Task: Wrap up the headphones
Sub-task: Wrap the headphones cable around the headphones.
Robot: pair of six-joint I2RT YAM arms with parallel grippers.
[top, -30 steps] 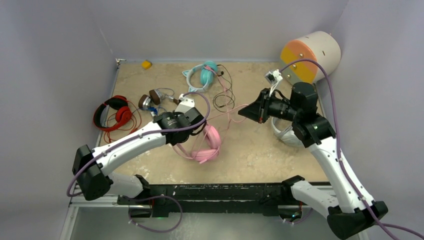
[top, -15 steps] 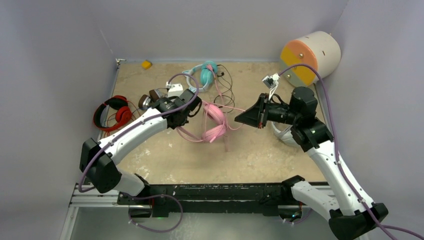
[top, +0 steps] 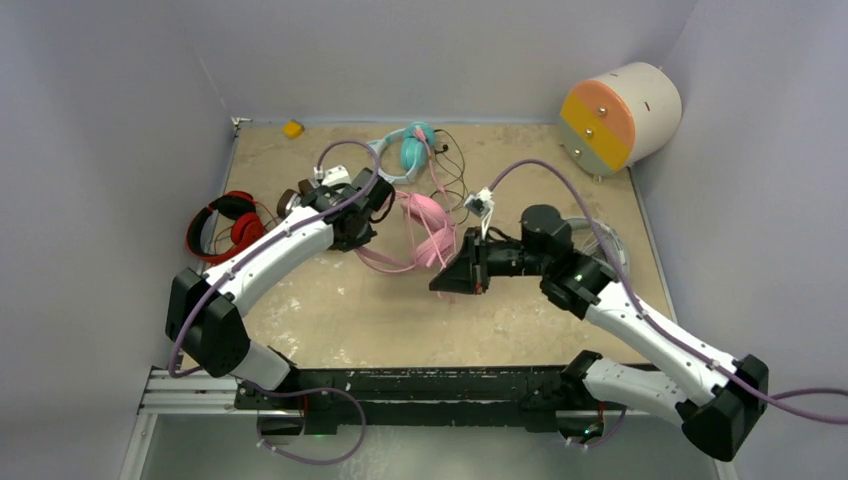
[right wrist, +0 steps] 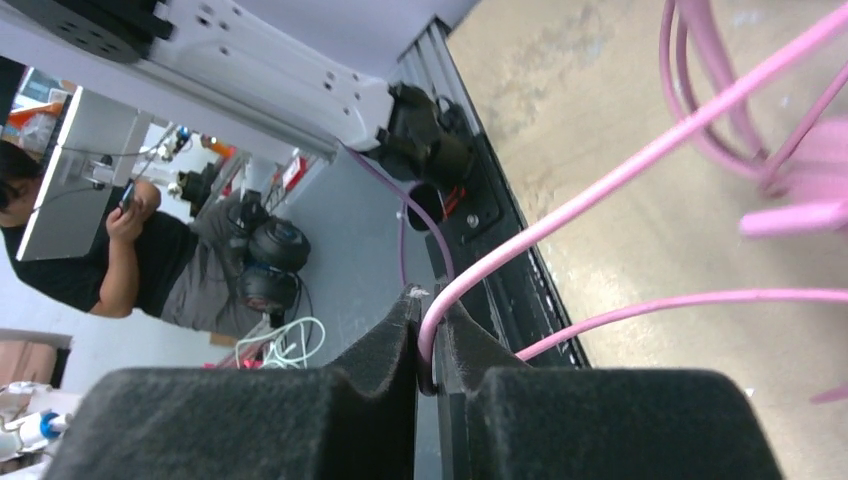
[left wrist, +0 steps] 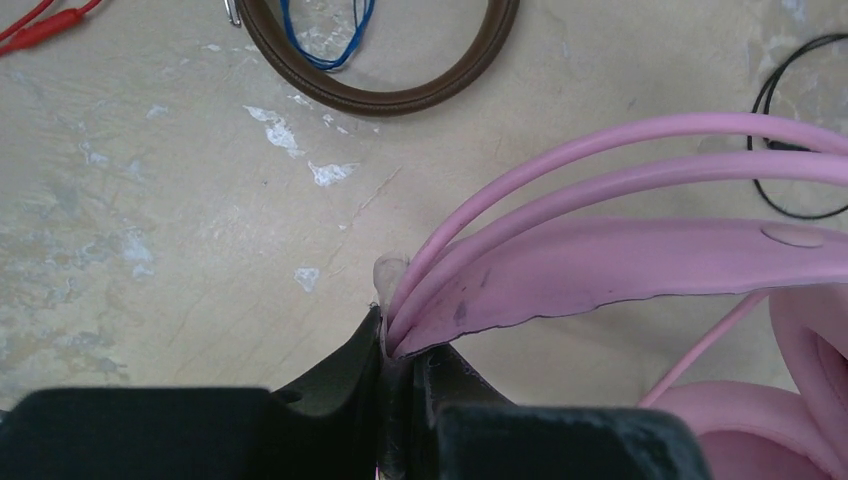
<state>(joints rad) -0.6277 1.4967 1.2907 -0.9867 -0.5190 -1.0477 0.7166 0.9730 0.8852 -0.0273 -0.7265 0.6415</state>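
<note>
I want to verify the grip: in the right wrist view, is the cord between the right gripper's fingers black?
No, the cord pinched in the right gripper is pink, not black.

The pink headphones (top: 432, 240), red headphones (top: 245, 232) and teal headphones (top: 412, 152) contrast with the mottled beige table (top: 520, 310).

Count, top view: five headphones on the table (top: 330, 310): one red pair (top: 222, 226), one brown pair (top: 293, 198), one teal pair (top: 412, 150), one pink pair (top: 432, 235), one grey-white pair (top: 604, 238) partly hidden behind the right arm (top: 620, 320). One small yellow object (top: 292, 128). One cylinder (top: 622, 113) with an orange-and-grey face. Two arms, counting the left arm (top: 270, 255). One person (right wrist: 130, 250), right wrist view only.
</note>
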